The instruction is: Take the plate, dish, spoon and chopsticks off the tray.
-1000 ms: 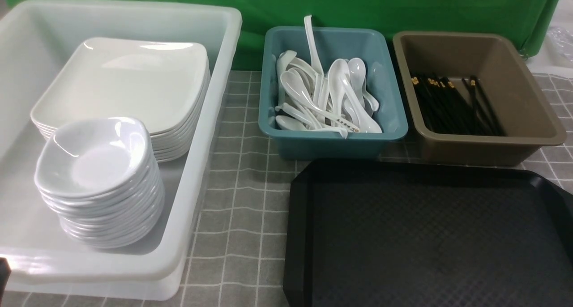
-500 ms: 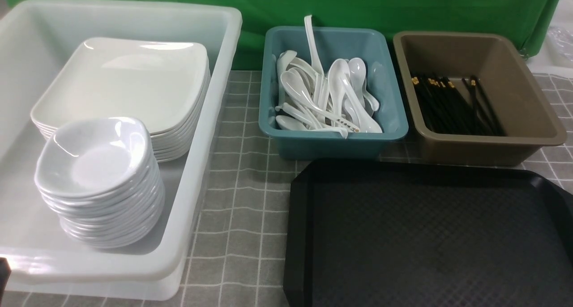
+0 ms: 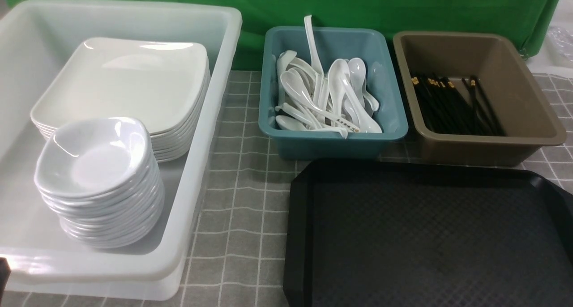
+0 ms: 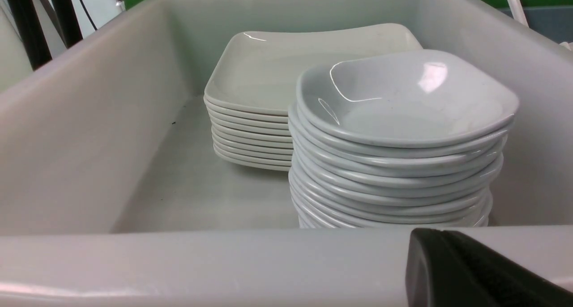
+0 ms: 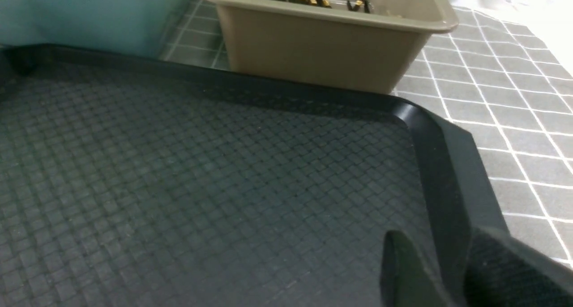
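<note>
The black tray point(image 3: 425, 235) lies bare at the front right. A flat white plate point(image 3: 125, 78) tops a stack in the white tub point(image 3: 224, 74), and a small white dish point(image 3: 89, 157) tops a second stack in front of it. The spoon point(image 3: 344, 124) with dark print lies on plain spoons in the teal bin point(image 3: 331, 143). Black chopsticks point(image 3: 452, 105) lie in the brown bin point(image 3: 483, 152). My left gripper point(image 4: 429, 237) is shut and empty outside the tub's near wall. My right gripper point(image 5: 443, 262) hangs open over the tray's right rim point(image 5: 443, 164), holding nothing.
Grey checked cloth point(image 3: 241, 199) covers the table between the tub and the tray. A green backdrop point(image 3: 358, 2) stands behind the bins. The teal and brown bins stand side by side directly behind the tray's far edge.
</note>
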Tool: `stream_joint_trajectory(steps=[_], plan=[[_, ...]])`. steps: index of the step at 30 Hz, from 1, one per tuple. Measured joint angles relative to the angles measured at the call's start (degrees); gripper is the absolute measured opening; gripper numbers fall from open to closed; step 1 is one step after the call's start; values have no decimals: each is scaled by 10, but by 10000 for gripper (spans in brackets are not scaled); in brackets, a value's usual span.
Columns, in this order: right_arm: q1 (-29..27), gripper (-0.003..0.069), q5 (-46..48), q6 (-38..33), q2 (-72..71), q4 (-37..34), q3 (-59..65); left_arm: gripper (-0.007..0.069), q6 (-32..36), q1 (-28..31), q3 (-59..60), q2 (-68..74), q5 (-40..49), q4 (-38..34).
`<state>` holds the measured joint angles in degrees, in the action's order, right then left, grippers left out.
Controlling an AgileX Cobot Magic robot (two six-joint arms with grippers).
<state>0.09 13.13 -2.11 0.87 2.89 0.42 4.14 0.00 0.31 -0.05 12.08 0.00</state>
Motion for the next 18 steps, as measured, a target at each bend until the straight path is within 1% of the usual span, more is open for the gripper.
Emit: stream_joint_trajectory(steps=[8,18], plan=[[-34,242,1,26,0,0,0,6,0,0,0,0,0,0],[-35,242,1,26,0,0,0,6,0,0,0,0,0,0]])
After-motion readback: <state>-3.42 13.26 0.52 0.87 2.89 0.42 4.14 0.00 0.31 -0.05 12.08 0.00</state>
